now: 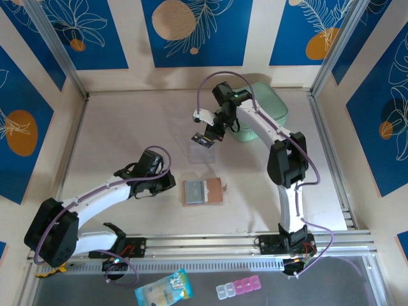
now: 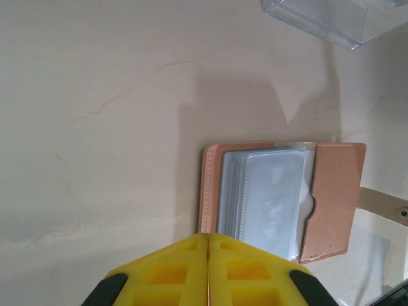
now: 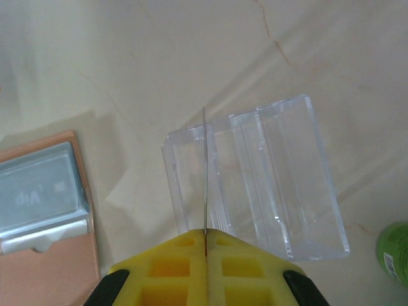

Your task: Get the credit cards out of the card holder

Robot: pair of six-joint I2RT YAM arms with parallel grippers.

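Right gripper (image 3: 205, 234): clenched on a card (image 3: 204, 166), raised over the tray (image 3: 268, 185), on the far side of the holder (image 1: 204, 192) from the bases.
Left gripper (image 2: 208, 237): clenched on nothing, low, just left of the holder.
Tray: clear and ribbed into slots. It sits on the table under the held card, and its slots run nearly along the card's edge.
Holder: spread flat at mid-table, long axis left to right, ahead and right of the left fingertips and apart from them.
Sleeves (image 2: 268, 191): facing up, with a pale printed face in the top one. How many are left inside I cannot tell.
Card: edge-on between the right jaws, pointing at the tray's left slots.
Nearer arm: left gripper for the holder, right gripper for the tray.
Next, by my judgement: lower the card into a slot and let go. A slight twist to match the slot looks needed.
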